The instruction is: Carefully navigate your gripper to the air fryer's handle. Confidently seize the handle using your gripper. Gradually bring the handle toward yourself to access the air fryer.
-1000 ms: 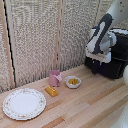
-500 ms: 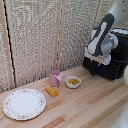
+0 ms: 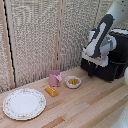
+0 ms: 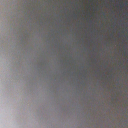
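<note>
The air fryer (image 3: 116,64) is a large glossy black box at the exterior view's right, on the wooden table. My white-and-grey arm (image 3: 101,39) hangs down across its front. My gripper (image 3: 90,68) is low against the fryer's front face, dark against dark, so I cannot tell how the jaws stand. The handle is hidden behind my hand and arm. The wrist view shows only a grey blur with nothing recognisable.
A pink mug (image 3: 54,78), a small white bowl with yellow contents (image 3: 73,82) and a yellow block (image 3: 51,91) sit mid-table. A patterned white plate (image 3: 23,103) lies at the exterior view's left. A slatted screen (image 3: 45,35) stands behind the table.
The arm has edged very slightly down and toward the exterior view's left at the fryer's front. The fryer's drawer has slid out a little; the other objects have not moved.
</note>
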